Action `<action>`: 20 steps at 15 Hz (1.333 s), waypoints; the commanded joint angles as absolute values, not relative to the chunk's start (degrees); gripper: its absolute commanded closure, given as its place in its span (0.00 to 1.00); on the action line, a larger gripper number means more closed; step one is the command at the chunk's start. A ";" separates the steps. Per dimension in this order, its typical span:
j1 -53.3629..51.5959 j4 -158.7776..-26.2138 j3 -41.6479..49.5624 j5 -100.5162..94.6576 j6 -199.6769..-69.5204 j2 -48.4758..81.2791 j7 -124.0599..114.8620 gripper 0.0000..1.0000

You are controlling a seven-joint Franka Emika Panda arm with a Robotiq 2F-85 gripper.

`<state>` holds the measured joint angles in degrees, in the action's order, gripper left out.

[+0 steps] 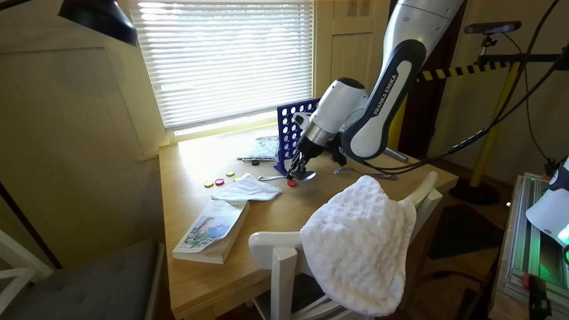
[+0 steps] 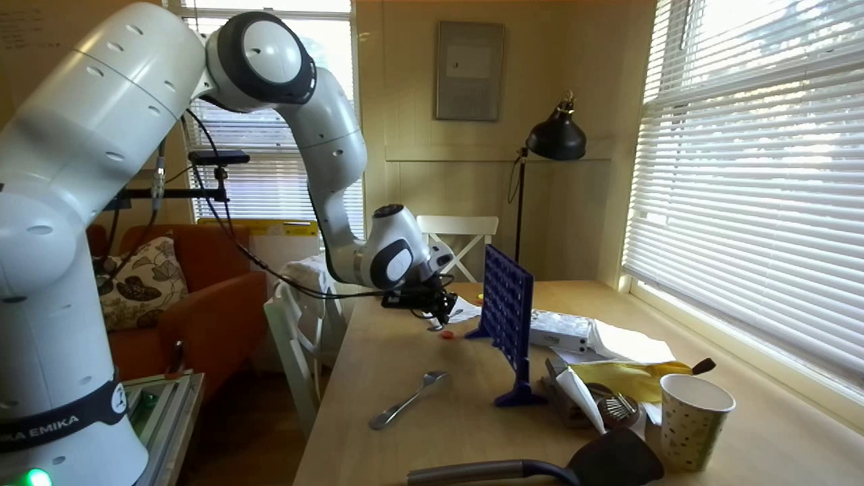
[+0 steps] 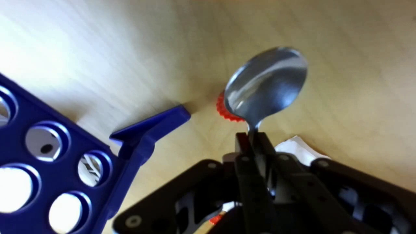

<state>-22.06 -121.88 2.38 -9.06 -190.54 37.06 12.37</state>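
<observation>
Remotely, I hold a spoon [image 3: 267, 81] low at the tabletop [image 1: 275, 215], its handle pinched between the narrowed jaws of the gripper [image 3: 252, 135] just behind the bowl. The bowl juts out past the fingertips, while the end of the handle pokes out on the opposite side; whether the spoon touches the tabletop, I cannot tell.

A red disc [image 3: 223, 109] with a ridged edge lies by the bowl, which covers part of it in my wrist view; I cannot make out whether they touch. Near them stands a blue frame [image 3: 58, 175], upright and pierced with rows of round holes, one foot pointing toward the red disc.

In an exterior view, a white napkin [image 1: 246, 189] lies near the end of the handle, with a second red disc [image 1: 219, 182] and yellow discs [image 1: 208, 183] close by. Just beside the napkin lies a book [image 1: 211, 226] with a curling cover, and a white towel [image 1: 360, 244] drapes a chair [image 1: 284, 275] at the tabletop's edge.

Both exterior views show a fork [image 2: 403, 403] on the tabletop. A spatula [image 2: 617, 459] lies near an upright paper cup [image 2: 695, 422], and a black lamp [image 2: 557, 138] stands beyond the tabletop.
</observation>
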 commanded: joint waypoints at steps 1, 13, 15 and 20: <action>-23.94 -117.83 5.13 -11.16 -188.86 36.51 14.76 0.98; -19.57 -105.73 3.52 -11.71 -172.09 34.86 9.11 0.92; -19.54 -103.18 3.37 -12.29 -171.57 36.23 9.72 0.98; -16.33 -87.87 -2.38 -14.26 -158.40 41.88 17.08 0.98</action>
<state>-19.28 -99.17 2.28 -11.81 -167.38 37.18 12.78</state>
